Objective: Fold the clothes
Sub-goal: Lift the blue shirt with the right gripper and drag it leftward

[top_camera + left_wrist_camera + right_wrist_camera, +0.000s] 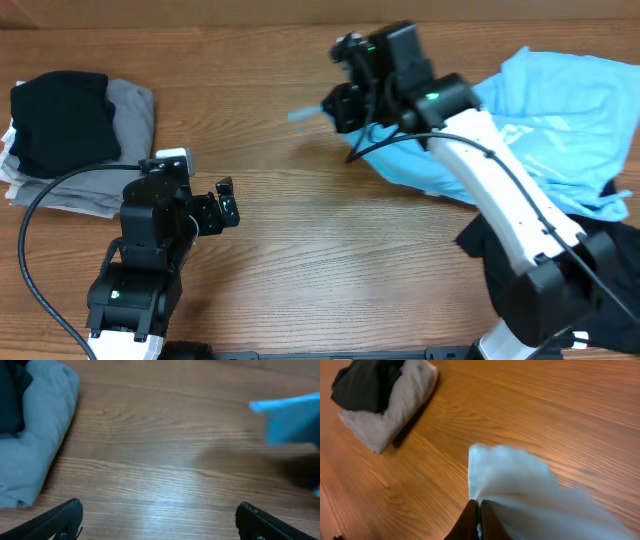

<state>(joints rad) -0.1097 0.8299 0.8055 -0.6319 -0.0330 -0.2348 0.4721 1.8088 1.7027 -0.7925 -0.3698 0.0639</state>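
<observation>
Stack (70, 130): folded.
Remaining: blue T-shirt (560, 110), right of stack, is pinched by right gripper (330, 108).
Left gripper (228, 203): is held open.

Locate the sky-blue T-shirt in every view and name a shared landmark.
Overhead: sky-blue T-shirt upper right, one corner stretched leftward.
Left wrist: its blurred corner at right edge.
Right wrist: bottom centre, pinched by the right gripper.
Shared landmark: grey folded garment with black on top, upper left in each view.
</observation>
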